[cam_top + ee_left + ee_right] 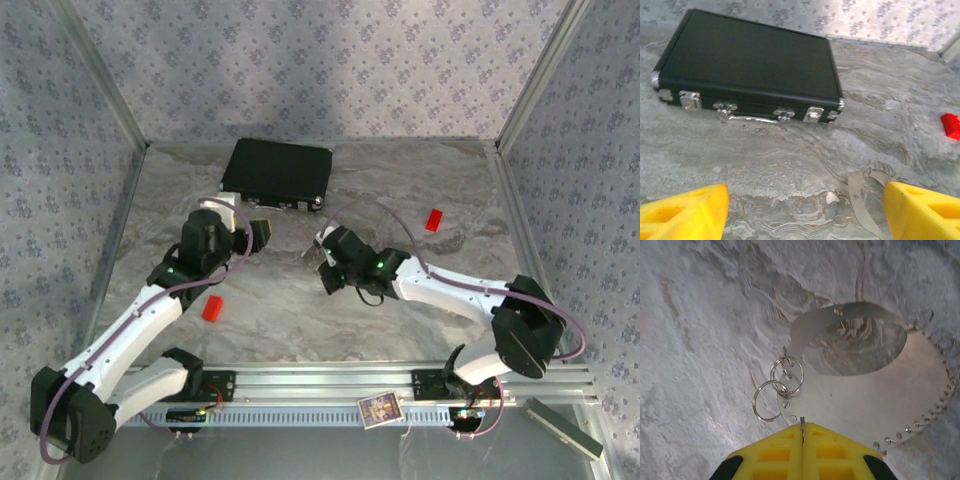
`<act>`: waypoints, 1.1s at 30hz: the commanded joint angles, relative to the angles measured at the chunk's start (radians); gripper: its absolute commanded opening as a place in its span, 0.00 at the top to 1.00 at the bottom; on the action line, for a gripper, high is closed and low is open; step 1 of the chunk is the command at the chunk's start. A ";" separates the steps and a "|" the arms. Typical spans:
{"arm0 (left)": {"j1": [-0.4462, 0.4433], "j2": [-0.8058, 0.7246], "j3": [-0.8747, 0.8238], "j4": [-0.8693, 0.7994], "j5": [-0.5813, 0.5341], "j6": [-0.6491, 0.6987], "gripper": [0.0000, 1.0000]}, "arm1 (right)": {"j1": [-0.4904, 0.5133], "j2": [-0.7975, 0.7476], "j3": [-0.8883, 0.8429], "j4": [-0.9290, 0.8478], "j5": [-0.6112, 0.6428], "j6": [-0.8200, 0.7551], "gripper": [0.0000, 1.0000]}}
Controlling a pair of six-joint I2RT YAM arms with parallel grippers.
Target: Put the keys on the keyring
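Note:
The keyring (865, 395) is a flat silver loop of thin metal with small holes and hooks along its rim, held above the marbled table by my right gripper. Two small split rings (787, 375) hang from holes at its near edge. My right gripper (802, 426) is shut right at that edge, with a thin silver ring pinched edge-on between its yellow fingers. In the top view this gripper (322, 256) sits mid-table. My left gripper (805, 215) is open with nothing between its fingers; a strip of the keyring (856, 192) shows by its right finger. The keys are out of view.
A shut black case (277, 172) with silver latches lies at the back of the table, just beyond the left gripper (262, 234). Two plain red blocks lie on the table, one by the left arm (212, 308), one at the right (433, 220). Patterned walls enclose the table.

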 commanded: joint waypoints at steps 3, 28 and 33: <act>0.007 0.026 0.082 -0.028 0.152 0.175 0.27 | -0.050 -0.071 -0.042 0.106 -0.140 -0.122 1.00; 0.007 0.103 -0.045 0.232 0.221 0.087 0.40 | 0.034 -0.013 -0.207 0.072 -0.151 -0.045 1.00; -0.001 0.110 -0.086 0.244 0.155 -0.051 0.39 | 0.083 0.037 -0.200 0.046 -0.120 0.010 1.00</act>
